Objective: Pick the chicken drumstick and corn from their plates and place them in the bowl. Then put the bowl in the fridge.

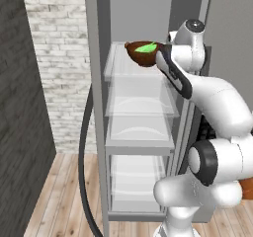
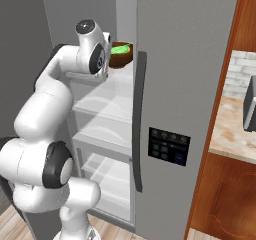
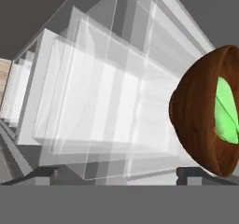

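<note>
1. The fridge (image 1: 99,107) stands with one door open, its white shelves (image 1: 141,132) stacked from top to bottom.
2. The bowl (image 1: 142,54), round, deep and dark brown like wood, sits on the top shelf near that shelf's front edge.
3. The jaws (image 3: 119,174) are spread wide and grip nothing; in the hand view the bowl lies off to the right tip's side, just beside it, so a straight pull back from the shelf should clear it.
4. The corn (image 2: 120,48), a bright green cob, lies inside the bowl; the chicken drumstick cannot be made out.
</note>
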Robot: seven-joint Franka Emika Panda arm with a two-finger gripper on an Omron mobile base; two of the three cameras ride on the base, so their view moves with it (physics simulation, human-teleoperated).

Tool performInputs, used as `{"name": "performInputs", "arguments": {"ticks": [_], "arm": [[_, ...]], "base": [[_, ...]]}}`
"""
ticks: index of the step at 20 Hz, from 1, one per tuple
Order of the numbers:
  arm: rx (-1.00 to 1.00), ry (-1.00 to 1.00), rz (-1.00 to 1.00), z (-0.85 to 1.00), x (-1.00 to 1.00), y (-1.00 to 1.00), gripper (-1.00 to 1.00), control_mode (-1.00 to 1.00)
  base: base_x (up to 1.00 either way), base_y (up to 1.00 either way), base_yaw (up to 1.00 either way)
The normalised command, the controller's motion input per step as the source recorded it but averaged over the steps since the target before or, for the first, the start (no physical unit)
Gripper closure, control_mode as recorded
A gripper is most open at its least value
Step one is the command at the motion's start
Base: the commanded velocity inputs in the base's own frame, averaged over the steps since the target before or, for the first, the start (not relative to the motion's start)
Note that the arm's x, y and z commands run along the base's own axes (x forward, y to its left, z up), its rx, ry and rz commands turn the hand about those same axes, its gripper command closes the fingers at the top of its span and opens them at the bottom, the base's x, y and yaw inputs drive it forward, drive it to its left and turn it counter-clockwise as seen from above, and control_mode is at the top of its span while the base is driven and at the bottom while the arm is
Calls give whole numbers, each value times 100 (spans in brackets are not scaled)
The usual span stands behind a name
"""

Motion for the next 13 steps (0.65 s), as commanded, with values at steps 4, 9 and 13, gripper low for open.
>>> {"name": "performInputs", "arguments": {"ticks": [4,9,13], "arm": [[0,0,0,-47,-94,0,-100,-100],[0,1,0,-69,-94,6,-100,-100],[0,1,0,-76,-94,15,-100,-100]], "base": [[0,0,0],[0,0,0],[0,0,0]]}}
